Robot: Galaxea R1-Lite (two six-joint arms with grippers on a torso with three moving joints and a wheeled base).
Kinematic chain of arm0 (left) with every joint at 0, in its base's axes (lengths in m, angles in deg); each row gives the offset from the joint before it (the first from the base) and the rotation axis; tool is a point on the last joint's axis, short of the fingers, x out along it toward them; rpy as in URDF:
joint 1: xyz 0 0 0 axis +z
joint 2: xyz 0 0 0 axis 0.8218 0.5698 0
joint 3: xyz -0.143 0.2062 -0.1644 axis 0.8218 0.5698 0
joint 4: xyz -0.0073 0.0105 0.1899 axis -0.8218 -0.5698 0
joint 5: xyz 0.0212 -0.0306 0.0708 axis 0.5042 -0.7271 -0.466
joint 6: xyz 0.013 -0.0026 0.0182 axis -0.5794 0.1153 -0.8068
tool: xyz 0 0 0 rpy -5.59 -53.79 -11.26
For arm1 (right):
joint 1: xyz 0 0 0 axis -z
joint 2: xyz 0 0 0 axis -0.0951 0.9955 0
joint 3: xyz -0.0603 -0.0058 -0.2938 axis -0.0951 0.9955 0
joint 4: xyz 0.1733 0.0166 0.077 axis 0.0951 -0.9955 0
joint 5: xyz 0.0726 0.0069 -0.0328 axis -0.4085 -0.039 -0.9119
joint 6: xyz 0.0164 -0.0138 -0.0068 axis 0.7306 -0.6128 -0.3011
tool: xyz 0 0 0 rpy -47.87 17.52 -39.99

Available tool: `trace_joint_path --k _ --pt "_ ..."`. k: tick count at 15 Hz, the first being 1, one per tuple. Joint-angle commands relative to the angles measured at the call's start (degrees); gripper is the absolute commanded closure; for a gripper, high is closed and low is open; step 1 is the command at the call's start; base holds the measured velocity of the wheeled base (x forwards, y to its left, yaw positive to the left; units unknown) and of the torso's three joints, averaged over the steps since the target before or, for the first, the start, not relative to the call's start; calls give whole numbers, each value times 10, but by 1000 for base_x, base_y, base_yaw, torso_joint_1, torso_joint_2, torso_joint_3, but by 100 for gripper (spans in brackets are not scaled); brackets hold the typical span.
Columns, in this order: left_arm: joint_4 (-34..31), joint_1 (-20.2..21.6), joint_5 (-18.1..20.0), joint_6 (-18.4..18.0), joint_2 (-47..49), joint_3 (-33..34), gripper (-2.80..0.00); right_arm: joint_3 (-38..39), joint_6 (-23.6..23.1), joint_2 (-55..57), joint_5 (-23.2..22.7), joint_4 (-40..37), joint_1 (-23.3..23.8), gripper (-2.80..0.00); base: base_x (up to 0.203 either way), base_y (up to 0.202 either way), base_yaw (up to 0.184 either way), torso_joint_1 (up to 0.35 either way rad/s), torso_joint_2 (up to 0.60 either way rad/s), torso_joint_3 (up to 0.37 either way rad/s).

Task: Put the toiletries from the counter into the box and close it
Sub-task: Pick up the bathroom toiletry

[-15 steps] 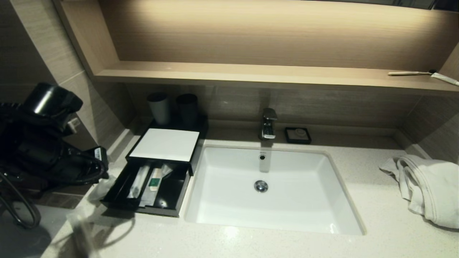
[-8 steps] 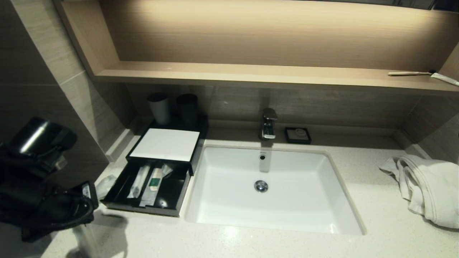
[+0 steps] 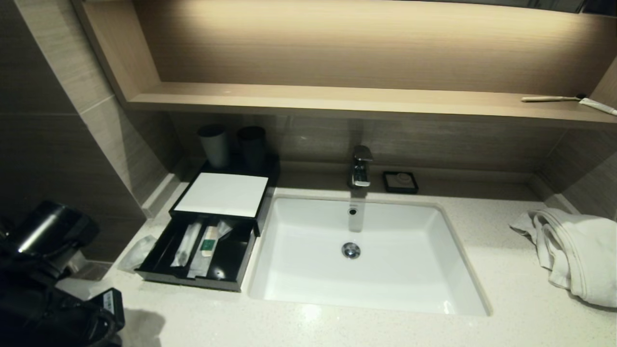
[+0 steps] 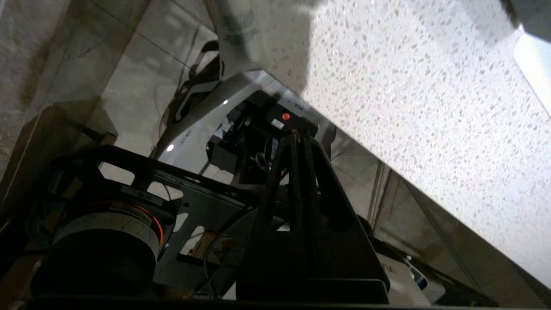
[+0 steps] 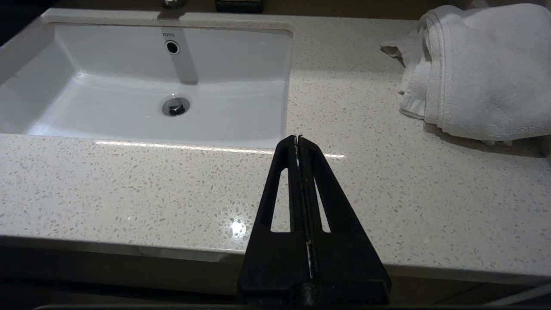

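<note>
The black box stands on the counter left of the sink, with its white top and its drawer pulled open. Wrapped toiletries and a green-labelled one lie in the drawer. A clear packet lies on the counter just left of the drawer; another shows in the left wrist view, at the counter's left edge. My left arm is low at the near left, off the counter's corner. My left gripper is shut and empty, pointing down past the counter edge. My right gripper is shut and empty above the counter's front edge.
The white sink fills the middle, with the tap and a black soap dish behind. Two dark cups stand behind the box. A white towel lies at the right. A toothbrush lies on the shelf.
My left arm has dropped down and back to the near left corner, away from the box. The box, its contents and the packet have not moved.
</note>
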Motion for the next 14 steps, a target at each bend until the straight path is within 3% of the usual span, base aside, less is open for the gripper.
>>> trace_joint_path --k 1,3,7,14 --pt "-1 1 18 9 -9 18 0 0 0 0 0 0 0 0 0 0 0 0 0 0" --pt "1 4 37 16 -8 42 0 0 0 0 0 0 0 0 0 0 0 0 0 0" --pt "10 29 33 12 -6 84 0 0 0 0 0 0 0 0 0 0 0 0 0 0" --pt "96 50 23 7 -3 153 0 0 0 0 0 0 0 0 0 0 0 0 0 0"
